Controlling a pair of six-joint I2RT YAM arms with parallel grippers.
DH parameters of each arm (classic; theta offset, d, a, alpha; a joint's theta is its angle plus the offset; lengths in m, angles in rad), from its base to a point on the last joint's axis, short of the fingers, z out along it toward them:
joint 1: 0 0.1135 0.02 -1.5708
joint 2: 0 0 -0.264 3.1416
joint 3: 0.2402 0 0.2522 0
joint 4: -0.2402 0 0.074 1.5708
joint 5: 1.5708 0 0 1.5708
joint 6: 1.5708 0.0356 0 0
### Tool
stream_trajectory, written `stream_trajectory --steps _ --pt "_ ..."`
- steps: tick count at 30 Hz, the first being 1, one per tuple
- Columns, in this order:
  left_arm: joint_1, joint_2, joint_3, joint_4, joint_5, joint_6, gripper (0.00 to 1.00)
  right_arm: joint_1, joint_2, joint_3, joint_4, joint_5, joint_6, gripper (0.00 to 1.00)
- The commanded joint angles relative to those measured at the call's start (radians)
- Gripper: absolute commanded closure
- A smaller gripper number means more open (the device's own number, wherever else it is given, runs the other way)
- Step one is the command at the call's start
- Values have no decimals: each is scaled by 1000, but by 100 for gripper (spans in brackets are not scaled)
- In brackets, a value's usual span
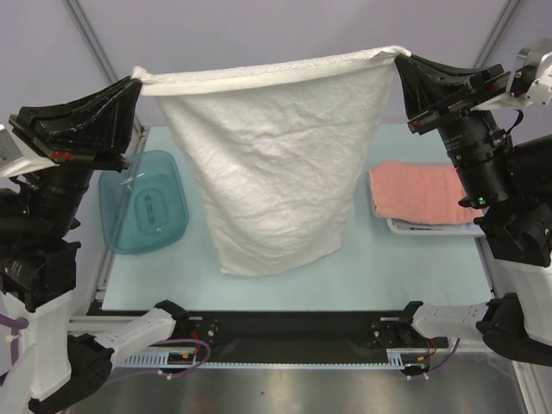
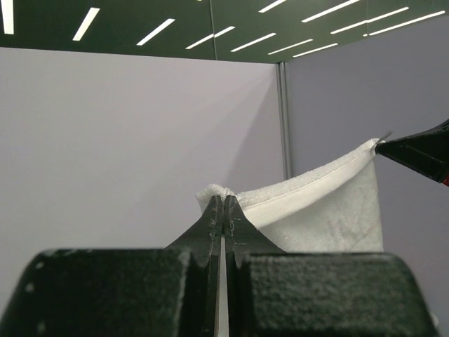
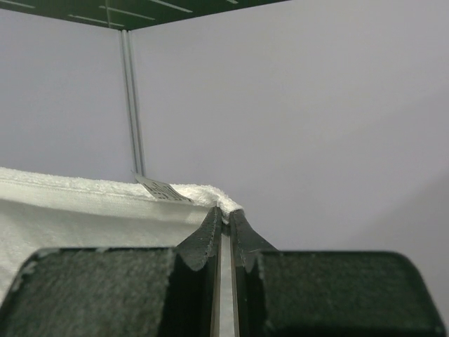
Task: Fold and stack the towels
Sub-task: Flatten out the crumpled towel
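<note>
While the left gripper point(image 1: 136, 82) and right gripper point(image 1: 398, 59) were each clamped on one upper corner, the white towel point(image 1: 276, 172) hung spread above the table point(image 1: 259, 293), presumably to flatten it for folding; the salmon-pink towel point(image 1: 418, 191) lay at the table's right edge

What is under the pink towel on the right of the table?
The pink towel lies on a white basket; only its near rim shows. Whatever the basket holds is covered by the towel.

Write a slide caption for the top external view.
Left tool and right tool hold the white towel up by its top corners; pink towel lies aside.
</note>
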State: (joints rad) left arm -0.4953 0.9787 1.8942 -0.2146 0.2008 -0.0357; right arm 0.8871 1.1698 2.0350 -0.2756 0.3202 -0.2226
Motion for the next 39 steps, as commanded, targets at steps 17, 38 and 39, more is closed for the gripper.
stream_trajectory --steps 17,38,39 --pt "144 268 -118 175 -17 -93 100 -437 238 -119 108 -272 189 100" --pt "310 1034 239 284 -6 -182 100 -694 821 59 289 -483 378 100" --pt "316 1067 252 268 -14 -187 100 -697 843 60 289 -481 381 100"
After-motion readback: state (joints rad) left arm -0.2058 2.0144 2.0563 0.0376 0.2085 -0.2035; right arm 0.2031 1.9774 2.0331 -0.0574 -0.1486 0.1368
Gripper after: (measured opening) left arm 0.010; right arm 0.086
